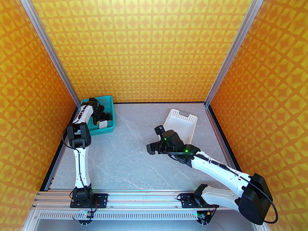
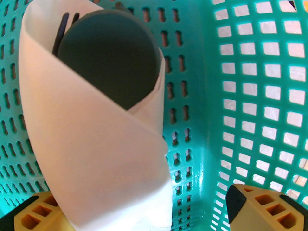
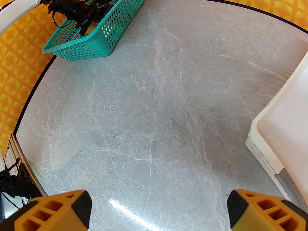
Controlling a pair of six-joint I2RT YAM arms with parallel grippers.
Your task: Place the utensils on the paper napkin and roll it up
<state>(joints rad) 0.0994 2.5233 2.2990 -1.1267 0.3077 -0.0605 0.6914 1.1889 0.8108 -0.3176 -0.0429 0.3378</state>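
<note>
The paper napkin point(image 2: 96, 138) is rolled into a white tube and lies inside the teal basket point(image 2: 240, 56). The utensils poke out of its far end: a dark round spoon bowl point(image 2: 108, 56) and thin fork tines point(image 2: 60, 30). The knife is hidden. My left gripper point(image 2: 142, 208) is open around the near end of the roll. Its right finger point(image 2: 252, 206) stands well apart from the paper, and the roll overlaps the left finger point(image 2: 31, 213). From above, the left gripper point(image 1: 103, 120) reaches into the basket point(image 1: 108, 129). My right gripper point(image 3: 158, 208) is open and holds nothing above bare table.
A white perforated tray point(image 1: 182, 121) sits at the back right, just behind the right gripper point(image 1: 154, 139). In the right wrist view the tray point(image 3: 276, 133) is at the right edge and the teal basket point(image 3: 96, 37) at the far left. Grey marble table point(image 1: 125, 153) lies between.
</note>
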